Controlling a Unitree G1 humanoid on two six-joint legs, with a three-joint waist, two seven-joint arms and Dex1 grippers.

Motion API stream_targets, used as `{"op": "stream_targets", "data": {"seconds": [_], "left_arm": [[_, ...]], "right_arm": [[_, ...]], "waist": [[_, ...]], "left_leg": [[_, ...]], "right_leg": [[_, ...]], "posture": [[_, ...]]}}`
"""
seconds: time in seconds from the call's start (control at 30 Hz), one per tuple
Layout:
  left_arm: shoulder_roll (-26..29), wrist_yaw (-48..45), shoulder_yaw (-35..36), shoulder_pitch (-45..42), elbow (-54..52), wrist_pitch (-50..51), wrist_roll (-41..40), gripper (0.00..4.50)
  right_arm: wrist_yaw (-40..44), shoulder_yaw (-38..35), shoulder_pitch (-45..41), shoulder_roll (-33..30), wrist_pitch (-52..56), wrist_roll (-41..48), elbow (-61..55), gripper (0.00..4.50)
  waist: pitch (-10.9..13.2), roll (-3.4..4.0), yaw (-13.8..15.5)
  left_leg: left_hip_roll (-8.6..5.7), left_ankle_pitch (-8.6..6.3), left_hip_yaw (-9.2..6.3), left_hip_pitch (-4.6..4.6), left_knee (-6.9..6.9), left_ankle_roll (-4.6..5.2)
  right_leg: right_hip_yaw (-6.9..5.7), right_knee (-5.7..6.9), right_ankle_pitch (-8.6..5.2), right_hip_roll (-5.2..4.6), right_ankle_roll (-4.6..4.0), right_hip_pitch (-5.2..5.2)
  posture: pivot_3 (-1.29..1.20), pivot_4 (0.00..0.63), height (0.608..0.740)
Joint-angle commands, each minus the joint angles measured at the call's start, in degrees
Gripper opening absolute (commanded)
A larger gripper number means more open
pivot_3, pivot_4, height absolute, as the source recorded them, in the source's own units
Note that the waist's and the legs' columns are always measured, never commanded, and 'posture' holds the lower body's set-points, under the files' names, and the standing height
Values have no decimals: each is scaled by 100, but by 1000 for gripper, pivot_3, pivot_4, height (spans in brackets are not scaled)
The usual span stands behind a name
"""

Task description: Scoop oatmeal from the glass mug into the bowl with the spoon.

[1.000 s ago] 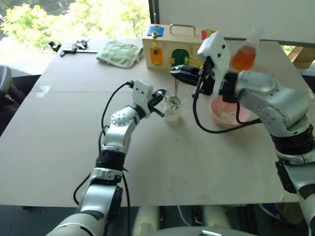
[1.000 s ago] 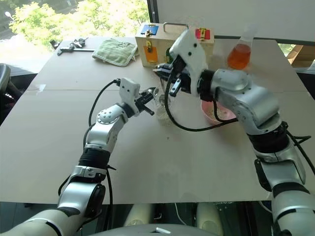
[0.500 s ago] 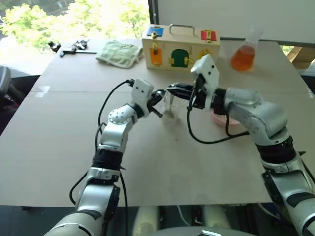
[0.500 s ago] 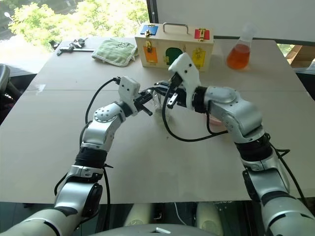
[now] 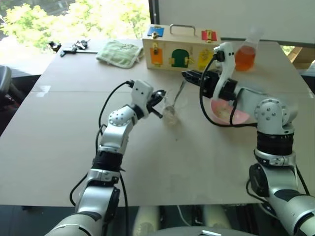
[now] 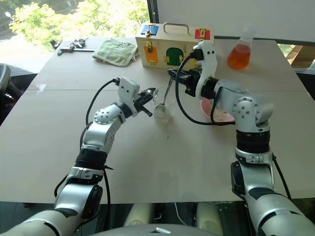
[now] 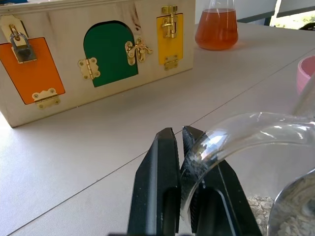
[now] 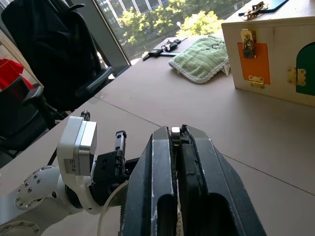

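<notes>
1. I read the job as under way, in its scooping part. The table point(image 5: 59, 142) carries the pink bowl point(image 5: 238, 116) on my right with pale flakes already lying in it, so at least one load seems delivered; the oatmeal point(image 7: 258, 204) left in the mug says more trips remain.
2. The glass mug point(image 5: 170, 110) sits mid-table, upright. My left gripper point(image 5: 158, 100) is clenched on its rim, one finger inside the glass and one outside.
3. My right gripper point(image 5: 192, 75) is clamped on the top of the spoon point(image 5: 178, 94) handle, above the mug and in front of the wooden latch box point(image 5: 179, 49). The spoon slants down with its bowl inside the mug.
4. Hard to judge: whether the spoon is loaded, since the glass blurs it and the left wrist view crops it at the edge. My right forearm covers part of the bowl.
</notes>
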Motion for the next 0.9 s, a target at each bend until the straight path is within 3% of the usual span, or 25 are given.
{"op": "stream_targets", "data": {"seconds": [0.03, 0.9], "left_arm": [[16, 8, 19, 26, -197, -107, -12, 71], [-85, 155, 47, 86, -47, -8, -12, 71]], "right_arm": [[-142, -301, -259, -50, 80, 213, -265, 0], [-456, -627, -177, -309, 157, 750, -592, 0]], "waist": [[0, 0, -4], [0, 0, -2]], "left_leg": [[0, 0, 0, 0, 0, 0], [0, 0, -1, 0, 0, 0]], "right_leg": [[0, 0, 0, 0, 0, 0], [1, 2, 0, 0, 0, 0]], "posture": [[0, 150, 740], [0, 150, 740]]}}
